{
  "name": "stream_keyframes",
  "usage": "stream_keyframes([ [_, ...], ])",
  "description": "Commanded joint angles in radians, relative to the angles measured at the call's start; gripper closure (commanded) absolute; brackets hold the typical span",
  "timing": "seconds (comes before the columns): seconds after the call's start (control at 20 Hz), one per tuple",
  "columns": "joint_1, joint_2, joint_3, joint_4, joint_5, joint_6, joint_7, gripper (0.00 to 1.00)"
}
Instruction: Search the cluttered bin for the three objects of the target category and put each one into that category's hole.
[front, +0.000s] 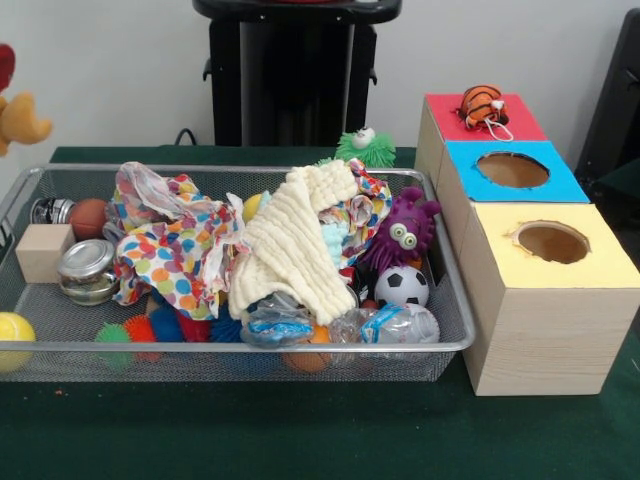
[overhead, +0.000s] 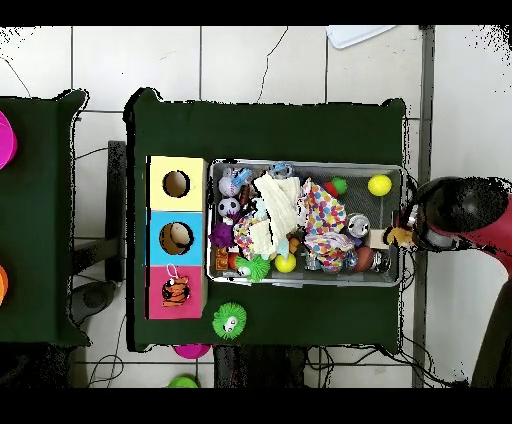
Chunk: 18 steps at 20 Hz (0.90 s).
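Front view: the bin (front: 455, 345), a shallow wire-mesh basket, sits on the green table (front: 300, 430) left of three boxes. A cream knitted cloth (front: 295, 245) and a polka-dot cloth (front: 175, 255) are heaped over its middle, covering much of what lies below. Beside them show a purple monster toy (front: 400, 232), a soccer ball (front: 401, 286), a metal tin (front: 87, 270), a wooden block (front: 43, 251), a yellow ball (front: 14, 336) at the near left corner and crumpled plastic bottles (front: 390, 324) at the front. The yellow box (front: 545, 310) is nearest, the blue box (front: 510, 170) behind it, then the red box (front: 483, 118), whose top carries a tiger toy (front: 483, 105). A green spiky toy (front: 365, 148) rests on the table behind the bin. No gripper shows here.

Overhead view: the bin (overhead: 305, 282) lies right of the box row. The red and black arm (overhead: 465, 215) hangs over the bin's right end, beyond its rim; its fingers are shut on a yellow plush toy. The green spiky toy (overhead: 230, 321) sits below the bin's corner
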<state>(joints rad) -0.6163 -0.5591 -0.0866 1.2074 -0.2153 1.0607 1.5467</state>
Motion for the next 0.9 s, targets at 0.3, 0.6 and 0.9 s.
stream_keyframes([
  [0.3, 0.034, -0.11, 0.149, 0.265, 0.229, 0.23, 0.055, 1.0],
  [0.6, 0.059, -0.164, 0.144, 0.339, 0.308, 0.238, 0.088, 1.0],
  [0.9, 0.079, -0.186, 0.134, 0.381, 0.34, 0.217, 0.095, 1.0],
])
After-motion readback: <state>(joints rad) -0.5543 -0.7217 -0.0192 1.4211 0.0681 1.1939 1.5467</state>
